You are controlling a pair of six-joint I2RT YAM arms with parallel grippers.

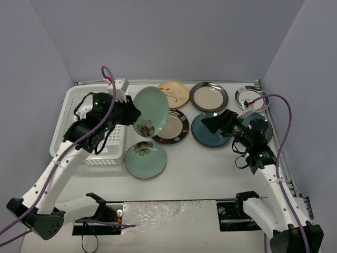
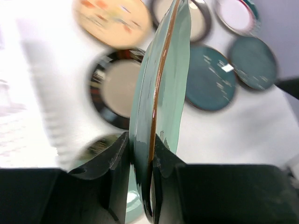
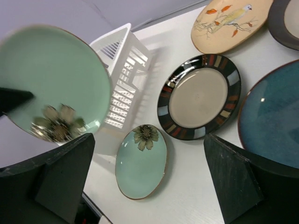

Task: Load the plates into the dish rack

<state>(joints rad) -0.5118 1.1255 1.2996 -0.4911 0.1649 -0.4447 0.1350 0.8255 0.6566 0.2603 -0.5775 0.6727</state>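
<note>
Left gripper pinches teal flower plate by rim, plate on edge, centre-left of top view, just right of dish rack. Right gripper spread, empty. Step judged: transfer to rack. Next: align rim with divider slot, lower.

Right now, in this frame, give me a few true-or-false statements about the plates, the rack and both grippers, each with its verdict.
1. The left gripper is shut on a light teal plate, held on edge. True.
2. The right gripper grips a dark blue plate. False: it is open and holds nothing; that plate lies on the table.
3. A second light teal plate lies flat on the table. True.
4. The tan floral plate stands in the dish rack. False: it lies flat on the table, outside the rack.
</note>
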